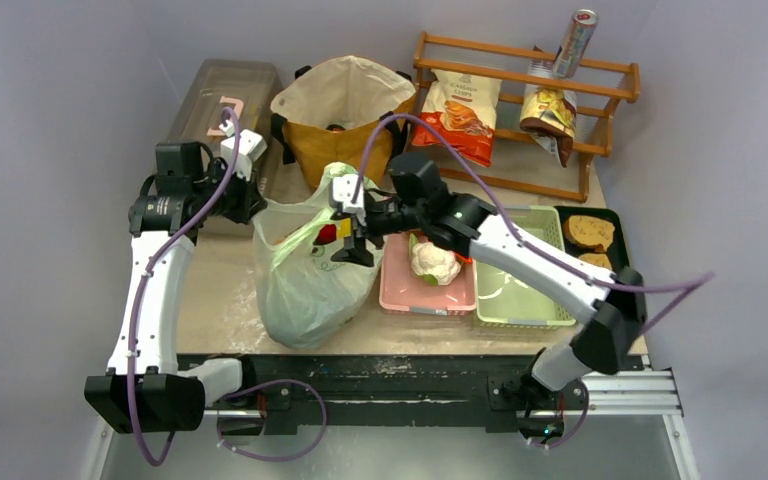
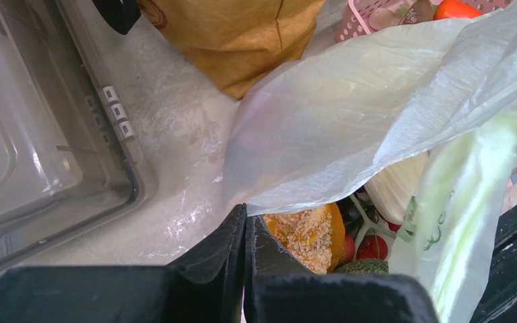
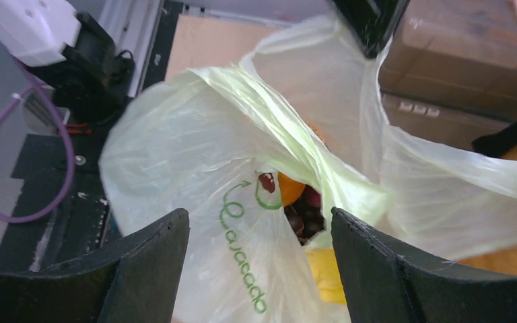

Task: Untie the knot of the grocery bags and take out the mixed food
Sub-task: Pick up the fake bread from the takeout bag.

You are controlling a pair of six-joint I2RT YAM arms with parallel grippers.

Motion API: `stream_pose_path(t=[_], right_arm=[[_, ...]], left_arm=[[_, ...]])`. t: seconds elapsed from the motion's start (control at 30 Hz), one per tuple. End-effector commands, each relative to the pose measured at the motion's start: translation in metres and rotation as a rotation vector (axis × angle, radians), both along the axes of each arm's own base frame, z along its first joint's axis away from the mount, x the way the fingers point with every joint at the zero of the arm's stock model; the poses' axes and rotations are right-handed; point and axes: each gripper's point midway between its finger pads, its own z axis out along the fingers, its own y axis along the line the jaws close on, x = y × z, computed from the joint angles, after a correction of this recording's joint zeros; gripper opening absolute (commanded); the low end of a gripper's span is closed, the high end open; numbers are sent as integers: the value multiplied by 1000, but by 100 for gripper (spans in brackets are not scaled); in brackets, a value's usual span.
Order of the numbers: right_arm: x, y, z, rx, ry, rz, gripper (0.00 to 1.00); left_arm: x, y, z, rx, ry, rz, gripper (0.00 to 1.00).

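Bag: thin pale-green plastic bag (image 1: 305, 275) sat on bench (image 1: 215, 290), mouth open.
Food: mixed pieces (image 3: 295, 202) lay inside bag.
L tool (image 2: 246, 222): closed tight at bag rim; can't tell if film pinched.
R tool (image 3: 259, 219): stood wide open, empty, over mouth.

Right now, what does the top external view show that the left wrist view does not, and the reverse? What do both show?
Only top external: the wooden rack, the chip bags, the cauliflower and the green basket.
Only left wrist: a grainy orange piece and a green melon deep inside the bag.
Both: the pale-green bag with the left end effector shut on its edge, the mustard tote and the lidded box.
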Motion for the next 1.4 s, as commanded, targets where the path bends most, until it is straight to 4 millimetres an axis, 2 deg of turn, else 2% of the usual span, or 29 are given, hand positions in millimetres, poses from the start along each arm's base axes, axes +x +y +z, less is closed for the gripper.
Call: stream_pose_path(t=[0.0, 0.13, 0.33, 0.4, 0.5, 0.53, 0.63, 0.8, 0.9, 0.97, 1.0, 1.1, 1.13, 1.27, 1.37], right_arm=[[32, 24, -19, -50, -52, -11, 74], [41, 35, -35, -92, -43, 9, 76], [30, 40, -71, -179, 39, 69, 80], [25, 35, -74, -199, 47, 85, 71], [13, 22, -72, -237, 30, 129, 40], [9, 17, -72, -251, 22, 135, 34], [1, -4, -84, -321, 27, 122, 27], [-6, -34, -97, -409, -9, 113, 0], [-11, -42, -88, -386, -29, 100, 0], [-8, -41, -79, -340, -52, 63, 0], [-4, -40, -73, -314, -63, 28, 9], [6, -22, -55, -201, -65, -26, 50], [10, -15, -52, -181, -63, -32, 57], [24, 7, -62, -171, -26, -44, 62], [25, 20, -73, -170, 2, -5, 67]], left_arm=[[3, -4, 21, -21, -45, -15, 0], [5, -3, 23, -15, -54, -15, 0], [11, -1, 22, -15, -53, -7, 0], [13, 1, 21, -4, -58, -2, 0], [18, 6, 18, 16, -54, 17, 0], [21, 9, 17, 18, -52, 28, 0], [26, 13, 17, 2, -47, 45, 0], [29, 17, 17, 0, -55, 57, 0], [29, 18, 16, -3, -50, 59, 0], [27, 15, 16, -16, -48, 45, 0], [26, 13, 17, -27, -47, 37, 0], [22, 8, 18, -51, -48, 26, 0], [22, 8, 19, -52, -49, 26, 0], [22, 8, 25, -49, -66, 27, 0], [21, 6, 31, -58, -74, 20, 0]])
